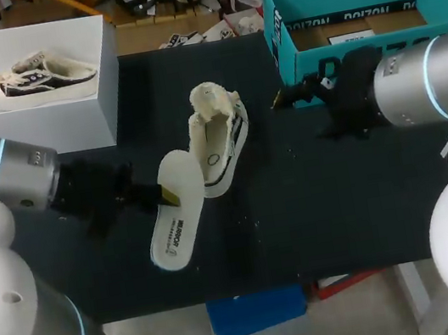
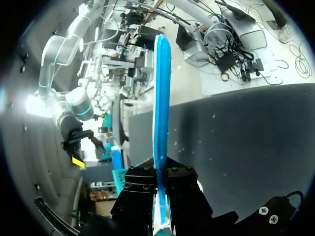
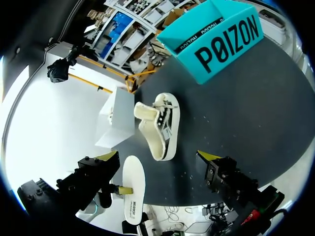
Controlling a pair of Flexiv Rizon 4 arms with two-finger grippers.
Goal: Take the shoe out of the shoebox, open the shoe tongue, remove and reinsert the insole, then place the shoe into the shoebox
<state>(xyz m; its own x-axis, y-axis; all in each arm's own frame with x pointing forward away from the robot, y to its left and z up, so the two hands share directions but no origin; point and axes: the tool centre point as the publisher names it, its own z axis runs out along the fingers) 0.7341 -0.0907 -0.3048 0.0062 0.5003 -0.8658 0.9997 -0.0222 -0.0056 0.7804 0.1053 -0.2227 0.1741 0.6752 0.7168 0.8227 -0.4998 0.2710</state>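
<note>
At the far left a white shoebox point(image 1: 69, 116) holds a second shoe point(image 1: 41, 78), which plays no part right now. Next to it, the left gripper point(image 1: 166, 196) has its fingers clenched on the front part of the insole point(image 1: 174, 227), holding it just above the tabletop point(image 1: 316, 204) beside the shoe point(image 1: 223, 133). The shoe lies in the middle of the tabletop, out of any box, with its tongue pulled back and its mouth wide open. Further right, the right gripper point(image 1: 288, 98) hangs with its fingers spread and nothing in them, just in front of the teal shoebox point(image 1: 360, 54), which looks empty. So taking the shoe out, opening the tongue and removing the insole look done; reinserting the insole and boxing the shoe are left.
</note>
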